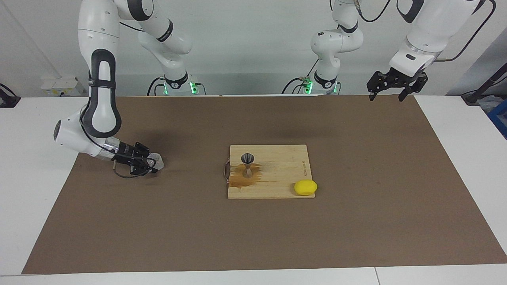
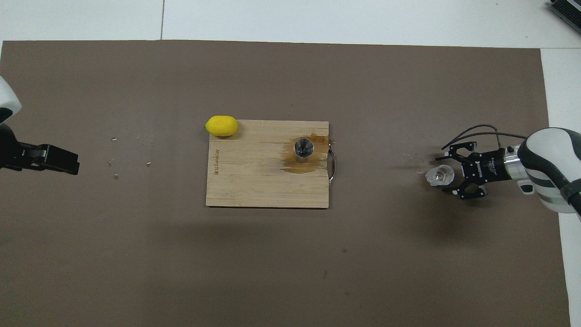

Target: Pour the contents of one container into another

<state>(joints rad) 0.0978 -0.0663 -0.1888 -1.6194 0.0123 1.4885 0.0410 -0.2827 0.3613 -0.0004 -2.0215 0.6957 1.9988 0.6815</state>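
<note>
Right claw (image 1: 147,162) sits low over the brown mat (image 1: 253,229) toward the right arm's end of the tabletop, its fingers spread apart on either side of the glass tumbler (image 2: 439,176). That small clear tumbler stands upright on the mat between the fingertips; whether either finger touches it cannot be told. Left claw (image 1: 392,93) hangs high in the air over the middle of the mat's edge at the left arm's end, its fingers apart and holding nothing, the arm waiting.

At the middle of the mat lies a wooden cutting board (image 2: 254,181). On it stands the steel jigger (image 2: 303,149), upright, near the board's edge toward the right arm's end, in a brown wet stain (image 2: 302,165) that spreads across the wood around its foot. A yellow lump (image 2: 221,126) rests at the board's corner farther from the robots, toward the left arm's end, overlapping the edge. The tumbler is well apart from the jigger.
</note>
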